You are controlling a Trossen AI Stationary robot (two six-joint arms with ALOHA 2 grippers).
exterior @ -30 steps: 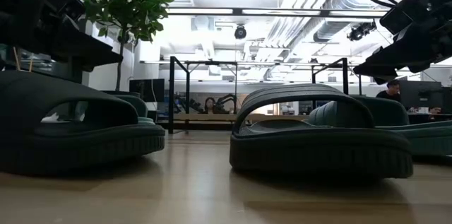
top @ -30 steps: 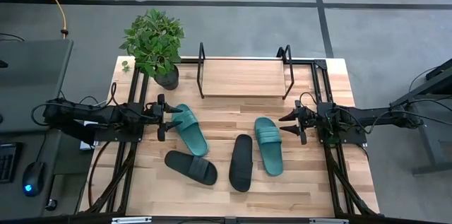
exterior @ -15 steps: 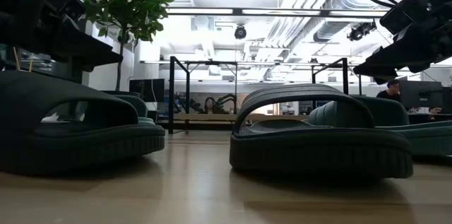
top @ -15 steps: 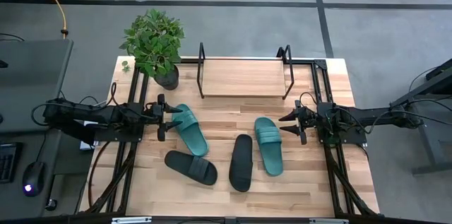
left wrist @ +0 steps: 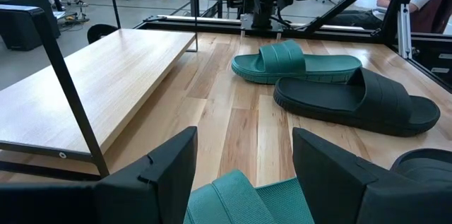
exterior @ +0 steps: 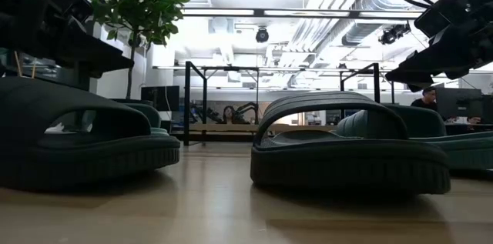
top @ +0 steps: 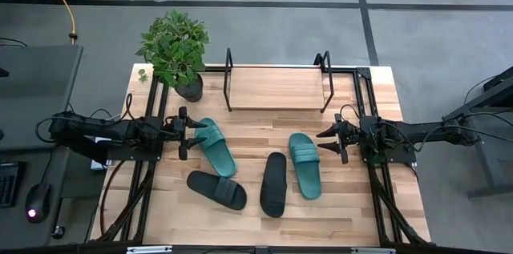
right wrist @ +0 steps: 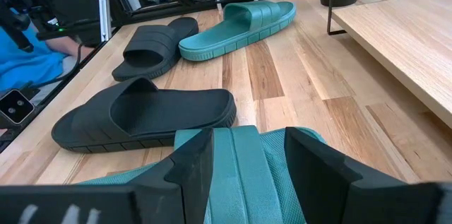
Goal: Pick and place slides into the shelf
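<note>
Several slides lie sole-down on the wooden table: a teal one point(top: 215, 147) at the left, a black one point(top: 216, 189) near it, another black one point(top: 274, 183) in the middle and a teal one point(top: 304, 164) at the right. The shelf point(top: 276, 87) stands at the far edge with its board bare. My left gripper point(top: 191, 133) hovers open at the left teal slide's end point(left wrist: 240, 199), fingers level and apart from it. My right gripper point(top: 329, 139) hovers open beside the right teal slide point(right wrist: 236, 164), whose strap shows between its fingers.
A potted plant point(top: 176, 50) stands on the table's far left corner, beside the shelf's left black frame point(top: 229, 78). Black rails point(top: 377, 190) run along both table sides. Bare wood lies between the slides and the shelf. People sit in the room beyond.
</note>
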